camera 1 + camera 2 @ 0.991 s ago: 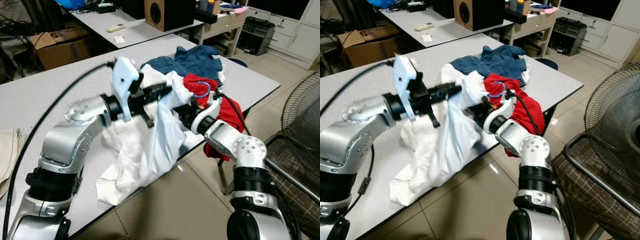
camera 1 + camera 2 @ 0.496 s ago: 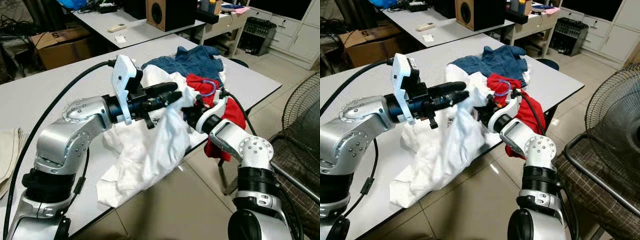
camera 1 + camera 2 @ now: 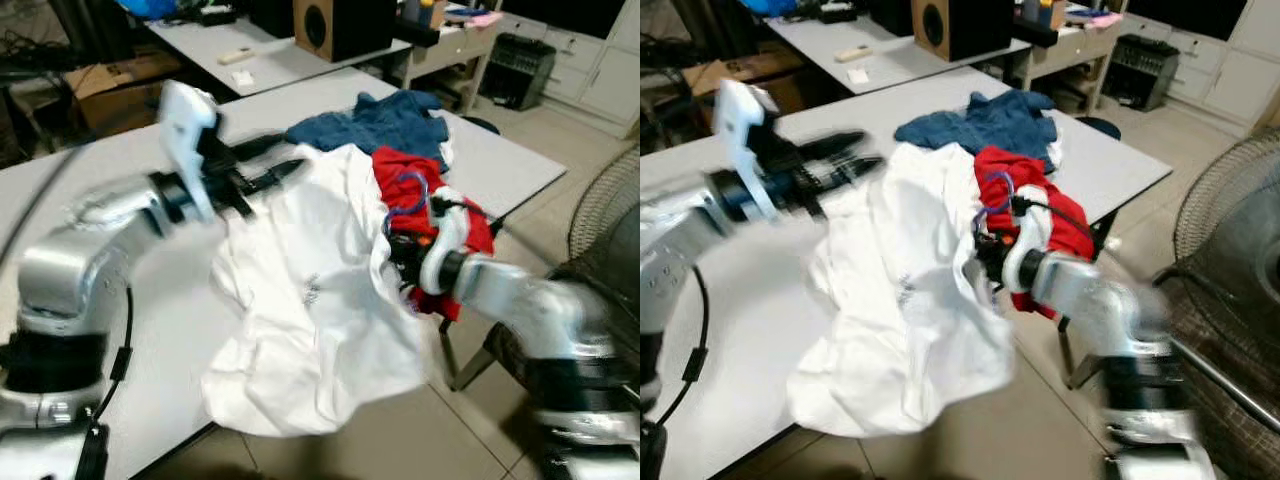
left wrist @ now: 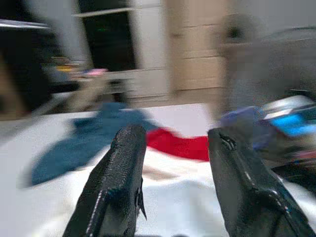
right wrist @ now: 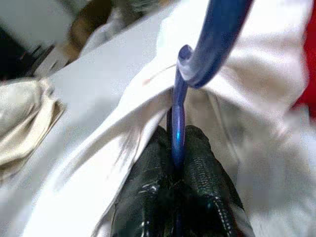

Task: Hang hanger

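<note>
Blue hanger point(image 5: 197, 64): hook pinched between pressed-together fingers of right gripper point(image 5: 177, 170), at table point(image 3: 500, 165) front edge, amid white shirt point(image 3: 320, 300). Left gripper point(image 4: 173, 163): fingers spread, empty, above shirt.

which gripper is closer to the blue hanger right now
Right. The right gripper is shut on the blue hanger, at the table edge beside the white shirt. The left gripper is open, off across the shirt on its far side, apart from the hanger.
</note>
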Controlling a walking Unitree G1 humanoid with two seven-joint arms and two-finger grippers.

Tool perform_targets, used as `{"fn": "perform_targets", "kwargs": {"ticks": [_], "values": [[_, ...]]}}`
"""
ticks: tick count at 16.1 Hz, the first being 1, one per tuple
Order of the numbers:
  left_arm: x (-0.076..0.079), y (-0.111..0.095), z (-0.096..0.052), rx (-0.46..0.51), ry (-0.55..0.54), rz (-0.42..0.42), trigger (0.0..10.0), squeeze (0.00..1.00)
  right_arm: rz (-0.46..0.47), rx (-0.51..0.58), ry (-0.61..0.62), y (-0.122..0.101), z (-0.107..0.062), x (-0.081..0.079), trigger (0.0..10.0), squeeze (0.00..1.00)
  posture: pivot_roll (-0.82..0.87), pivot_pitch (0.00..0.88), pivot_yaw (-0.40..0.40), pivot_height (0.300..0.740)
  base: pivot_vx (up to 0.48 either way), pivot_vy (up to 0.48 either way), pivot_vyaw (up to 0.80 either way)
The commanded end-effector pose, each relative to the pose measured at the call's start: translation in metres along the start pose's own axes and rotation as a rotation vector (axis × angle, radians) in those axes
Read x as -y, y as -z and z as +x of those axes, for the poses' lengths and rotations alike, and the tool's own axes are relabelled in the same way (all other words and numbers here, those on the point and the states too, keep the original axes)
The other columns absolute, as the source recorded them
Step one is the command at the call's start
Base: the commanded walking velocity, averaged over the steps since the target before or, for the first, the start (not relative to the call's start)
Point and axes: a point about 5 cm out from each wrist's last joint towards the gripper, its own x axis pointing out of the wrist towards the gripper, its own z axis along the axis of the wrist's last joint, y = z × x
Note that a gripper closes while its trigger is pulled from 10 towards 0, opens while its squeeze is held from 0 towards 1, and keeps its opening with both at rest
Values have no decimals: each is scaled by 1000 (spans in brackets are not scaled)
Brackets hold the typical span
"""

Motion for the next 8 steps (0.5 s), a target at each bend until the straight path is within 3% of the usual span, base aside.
{"fn": "perform_targets", "kwargs": {"ticks": [1, 2, 3, 6, 8], "values": [[-16, -14, -6, 48, -103, 47, 10000, 0, -113, 16, -87, -12, -9, -10, 10000, 0, -10, 0, 40, 740, 0, 0, 0], [-22, -17, -8, 52, -123, 91, 10000, 0, -174, 24, -171, -20, -21, -12, 10000, 0, -8, 0, 36, 740, 0, 0, 0], [-20, -11, -7, 11, -76, 113, 10000, 0, -202, 38, -233, -27, -34, -11, 10000, 0, -8, 0, 36, 740, 0, 0, 0], [-16, 3, -2, -36, -43, 114, 10000, 0, -280, 27, -213, -35, -54, 1, 10000, 0, -8, 0, 36, 740, 0, 0, 0], [-19, 2, -1, 2, -53, 114, 10000, 0, -386, 14, -325, -43, -78, -4, 10000, 0, -26, 0, 60, 740, 0, 0, 0]]}}
